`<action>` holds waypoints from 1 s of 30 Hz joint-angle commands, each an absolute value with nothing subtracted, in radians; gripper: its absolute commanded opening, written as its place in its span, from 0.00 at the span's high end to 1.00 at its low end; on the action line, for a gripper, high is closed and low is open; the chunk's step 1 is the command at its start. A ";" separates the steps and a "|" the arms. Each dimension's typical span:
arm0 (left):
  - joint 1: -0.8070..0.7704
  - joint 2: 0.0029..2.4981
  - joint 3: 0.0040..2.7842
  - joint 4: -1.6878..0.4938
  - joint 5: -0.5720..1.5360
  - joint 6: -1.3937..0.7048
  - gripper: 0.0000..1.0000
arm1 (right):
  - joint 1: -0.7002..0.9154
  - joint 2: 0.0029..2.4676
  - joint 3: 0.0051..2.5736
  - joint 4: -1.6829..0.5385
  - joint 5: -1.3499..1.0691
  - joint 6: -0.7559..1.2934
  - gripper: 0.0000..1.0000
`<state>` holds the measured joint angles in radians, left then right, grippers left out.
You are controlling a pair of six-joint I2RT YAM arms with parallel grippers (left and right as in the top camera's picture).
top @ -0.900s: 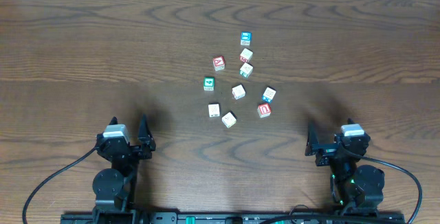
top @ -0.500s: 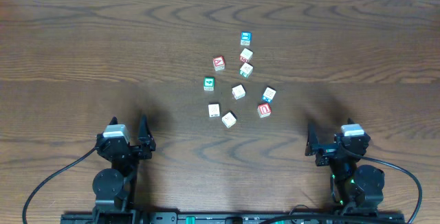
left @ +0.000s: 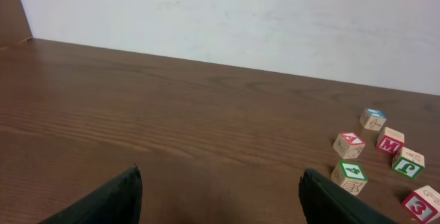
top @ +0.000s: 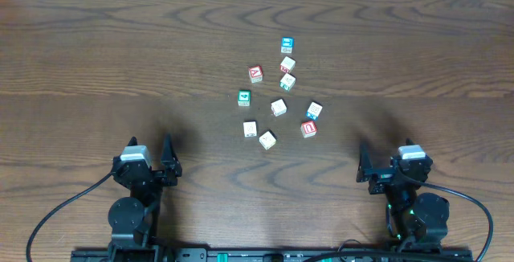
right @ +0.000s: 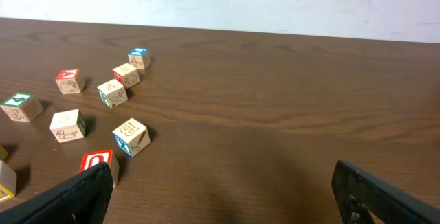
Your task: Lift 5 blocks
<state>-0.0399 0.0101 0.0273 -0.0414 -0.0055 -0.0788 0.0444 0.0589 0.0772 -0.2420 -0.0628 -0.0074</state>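
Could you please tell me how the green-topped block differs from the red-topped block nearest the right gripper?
The green-topped block shows a green top face, the red-topped block a red one. The green-topped block sits at the cluster's left edge, the red-topped block at its right, close to a blue-edged block. Both are small cubes lying flat, untouched.

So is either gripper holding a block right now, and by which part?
Nothing is held. The left gripper and right gripper are both open, clear of the blocks.
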 commanded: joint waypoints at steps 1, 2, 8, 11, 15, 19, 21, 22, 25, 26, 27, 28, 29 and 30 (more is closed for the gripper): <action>-0.035 0.004 0.004 -0.074 -0.012 -0.084 0.27 | 0.058 0.064 0.075 -0.243 -0.057 0.006 0.01; -0.035 0.004 0.004 -0.074 -0.012 -0.084 0.27 | 0.058 0.064 0.075 -0.243 -0.057 0.006 0.01; -0.035 0.004 0.004 -0.074 -0.012 -0.084 0.27 | 0.064 0.064 0.075 -0.243 -0.057 0.006 0.01; -0.035 0.004 0.004 -0.074 -0.012 -0.084 0.27 | 0.069 0.064 0.075 -0.243 -0.057 0.006 0.01; -0.035 0.004 0.004 -0.074 -0.012 -0.084 0.27 | 0.069 0.064 0.075 -0.243 -0.057 0.006 0.01; -0.035 0.004 0.004 -0.074 -0.012 -0.084 0.27 | 0.069 0.064 0.075 -0.243 -0.057 0.006 0.01; -0.035 0.004 0.004 -0.074 -0.012 -0.084 0.27 | 0.069 0.064 0.075 -0.243 -0.057 0.006 0.01; -0.035 0.004 0.004 -0.074 -0.012 -0.084 0.27 | 0.069 0.064 0.075 -0.243 -0.057 0.006 0.01; -0.035 0.004 0.004 -0.074 -0.012 -0.084 0.27 | 0.069 0.064 0.075 -0.243 -0.057 0.006 0.01; -0.035 0.004 0.004 -0.074 -0.012 -0.084 0.27 | 0.069 0.064 0.075 -0.243 -0.057 0.006 0.01; -0.035 0.004 0.004 -0.074 -0.012 -0.084 0.27 | 0.069 0.064 0.075 -0.243 -0.057 0.006 0.01; -0.035 0.004 0.004 -0.074 -0.012 -0.084 0.27 | 0.069 0.064 0.075 -0.243 -0.057 0.006 0.01; -0.035 0.004 0.004 -0.074 -0.012 -0.084 0.27 | 0.069 0.064 0.075 -0.243 -0.057 0.006 0.01; -0.035 0.004 0.004 -0.074 -0.012 -0.084 0.27 | 0.069 0.064 0.075 -0.243 -0.057 0.006 0.01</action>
<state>-0.0399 0.0101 0.0273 -0.0414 -0.0051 -0.0788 0.0463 0.0589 0.0776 -0.2420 -0.0628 -0.0074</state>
